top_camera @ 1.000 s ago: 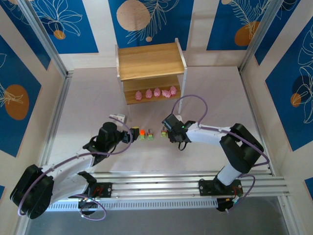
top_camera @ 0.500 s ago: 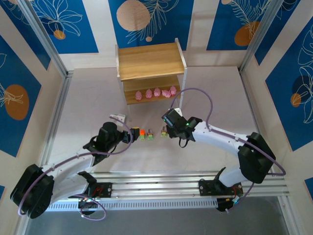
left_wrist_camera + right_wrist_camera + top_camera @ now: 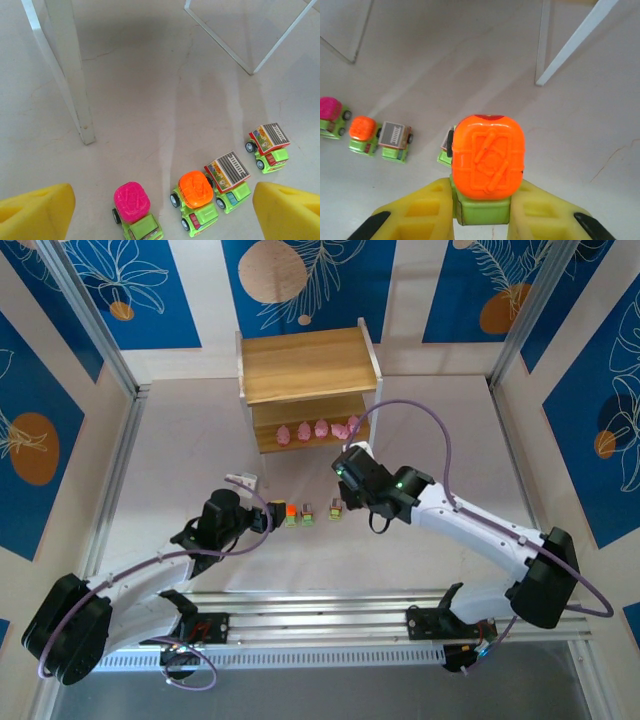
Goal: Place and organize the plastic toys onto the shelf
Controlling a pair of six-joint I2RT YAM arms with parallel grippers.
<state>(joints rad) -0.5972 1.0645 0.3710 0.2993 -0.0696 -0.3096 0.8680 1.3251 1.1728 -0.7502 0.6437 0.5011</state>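
Truck (image 3: 488,157), orange top, clamped in my R end effector (image 3: 482,215) for shelf (image 3: 305,365) drop; L end effector (image 3: 161,212) apart, ready next

Left arm low and bent, left gripper (image 3: 161,212) pointing forward with jaws spread wide. Right arm stretched forward and inward, right gripper (image 3: 482,212) jaws clamped on an orange-topped toy (image 3: 488,155).
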